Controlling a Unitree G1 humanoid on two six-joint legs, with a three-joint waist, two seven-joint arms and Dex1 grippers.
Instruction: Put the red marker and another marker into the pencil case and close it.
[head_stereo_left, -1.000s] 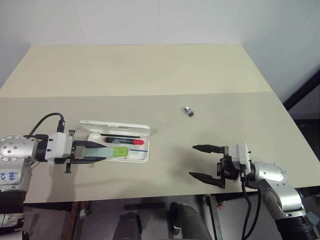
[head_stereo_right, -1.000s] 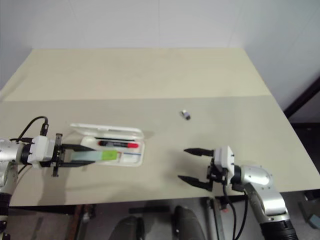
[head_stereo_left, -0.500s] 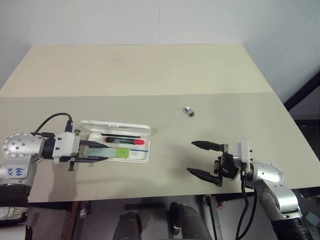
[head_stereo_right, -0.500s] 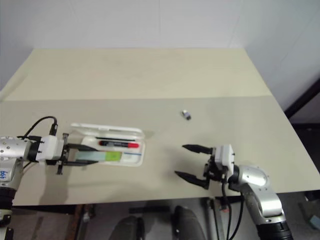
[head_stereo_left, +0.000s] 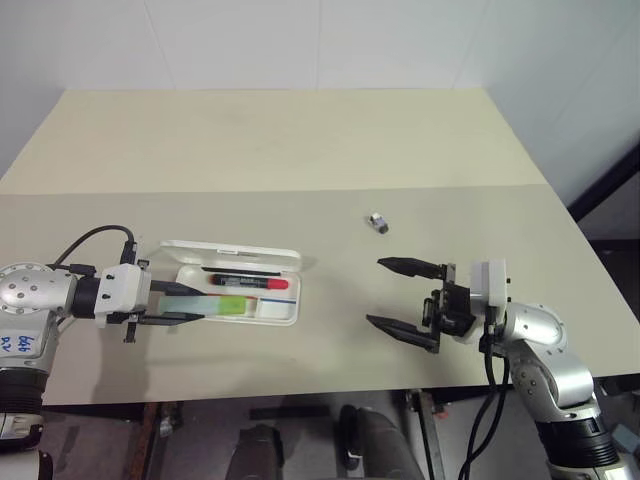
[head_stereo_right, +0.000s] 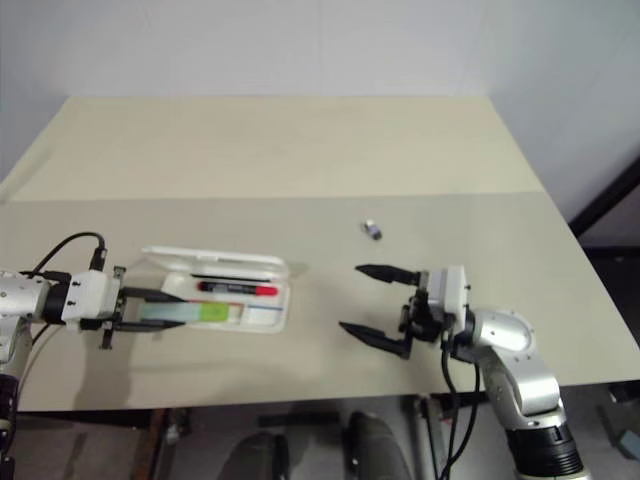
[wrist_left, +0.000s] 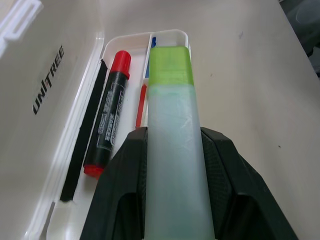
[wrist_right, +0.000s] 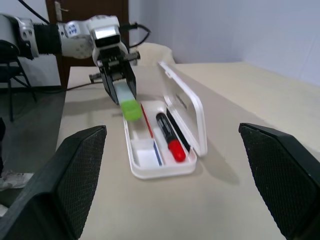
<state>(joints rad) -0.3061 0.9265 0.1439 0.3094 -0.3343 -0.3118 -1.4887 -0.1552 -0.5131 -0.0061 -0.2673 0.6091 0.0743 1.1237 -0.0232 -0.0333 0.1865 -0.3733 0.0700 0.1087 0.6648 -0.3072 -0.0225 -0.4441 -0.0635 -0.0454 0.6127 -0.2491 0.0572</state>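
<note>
The left gripper (head_stereo_left: 190, 303) clamps the lime-green highlighter (head_stereo_left: 215, 305), its green end over the open white pencil case (head_stereo_left: 240, 295), where the red marker (head_stereo_left: 248, 282) lies. The right gripper (head_stereo_left: 398, 297) hangs spread wide above the smooth beige table (head_stereo_left: 300, 150). A small grey object (head_stereo_left: 378, 223) sits apart; white walls behind.

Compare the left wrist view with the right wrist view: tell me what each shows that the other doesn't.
Left wrist view alone: the dark lettering on the lid, readable up close, and the left gripper's fingers pressed against the green highlighter.

Right wrist view alone: the whole left gripper from the front, and the right gripper spread wide.

Both: the open pencil case, the red marker lying inside it, and the highlighter's green end above the case's tray.
</note>
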